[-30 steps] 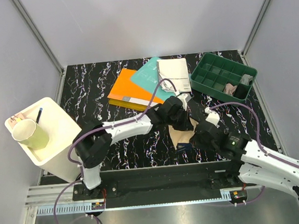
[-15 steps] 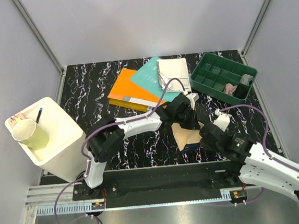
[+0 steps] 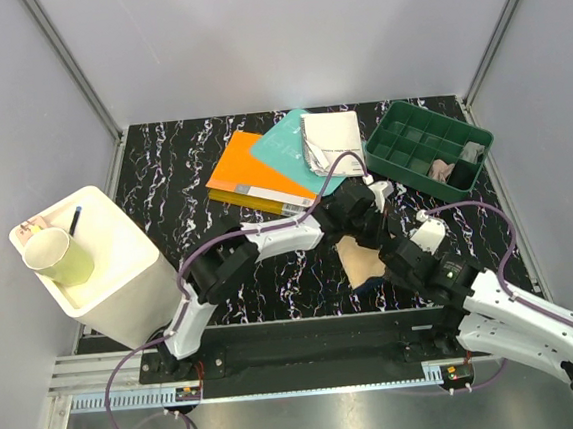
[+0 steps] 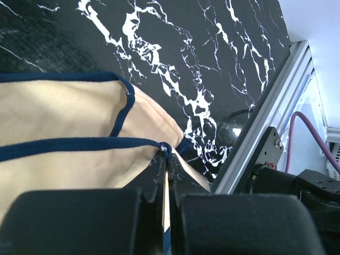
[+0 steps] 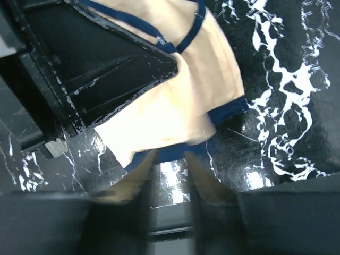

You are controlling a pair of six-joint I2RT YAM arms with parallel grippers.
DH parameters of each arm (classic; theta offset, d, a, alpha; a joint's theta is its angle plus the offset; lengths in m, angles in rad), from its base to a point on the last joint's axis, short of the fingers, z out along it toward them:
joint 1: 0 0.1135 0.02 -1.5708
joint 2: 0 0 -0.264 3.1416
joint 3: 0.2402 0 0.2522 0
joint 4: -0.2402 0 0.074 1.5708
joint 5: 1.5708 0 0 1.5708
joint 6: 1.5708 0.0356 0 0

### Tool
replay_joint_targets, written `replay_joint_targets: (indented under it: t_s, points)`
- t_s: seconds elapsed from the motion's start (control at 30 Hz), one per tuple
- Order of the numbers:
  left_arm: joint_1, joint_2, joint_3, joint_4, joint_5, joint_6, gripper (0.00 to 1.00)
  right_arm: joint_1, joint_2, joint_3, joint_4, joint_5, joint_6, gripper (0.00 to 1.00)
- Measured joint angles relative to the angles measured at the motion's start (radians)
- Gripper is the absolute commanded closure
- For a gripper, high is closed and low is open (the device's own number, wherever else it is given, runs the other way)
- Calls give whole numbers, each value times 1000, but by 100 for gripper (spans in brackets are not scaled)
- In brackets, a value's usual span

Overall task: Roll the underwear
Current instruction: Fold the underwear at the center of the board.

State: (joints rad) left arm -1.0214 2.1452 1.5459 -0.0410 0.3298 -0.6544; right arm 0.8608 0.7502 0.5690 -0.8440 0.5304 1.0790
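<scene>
1. The beige fabric briefs with dark navy edging [image 3: 361, 263] lie loosely folded on the black white-veined tabletop [image 3: 183, 183], between both grippers. They are not rolled.
2. The left gripper [image 4: 165, 154] is clenched on their navy hem.
3. The right gripper [image 5: 170, 178], blurred, stands parted beside the lower hem and grips nothing.
4. Rolling seems barely begun, with everything left to do.

Beige underwear [image 3: 359, 263] on black marble table [image 3: 173, 184], ctr-right, partly hidden under both wrists. Left gripper [image 3: 368, 232] over its far edge, right gripper [image 3: 386, 258] at its right side; jaws not visible. Behind: orange book [image 3: 246, 173], teal book [image 3: 283, 147], white booklet [image 3: 332, 140], overlapping. Green tray [image 3: 439, 121] far right. White bin [image 3: 118, 239] at left edge, cup [image 3: 57, 257] in it.
</scene>
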Motion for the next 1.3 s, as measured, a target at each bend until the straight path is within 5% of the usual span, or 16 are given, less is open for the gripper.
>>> replay_joint_targets:
  t_s: [0.1,0.37,0.7,1.0,1.3]
  points:
    - [0,16,11,13,3,1,100,-3,8,1,-18,12,13,30]
    - [0,39,30,60,25,13,97,-28,-16,64,-59,58,-8,16]
    - [40,47,22,132,9,29,35,-389,47,103,69,-148,-305,12]
    - [120,-203,-264,164,16,14,31,-777,217,97,309,-504,-459,11]
    - [218,-325,-494,232,8,-28,36,-850,414,71,407,-661,-501,10]
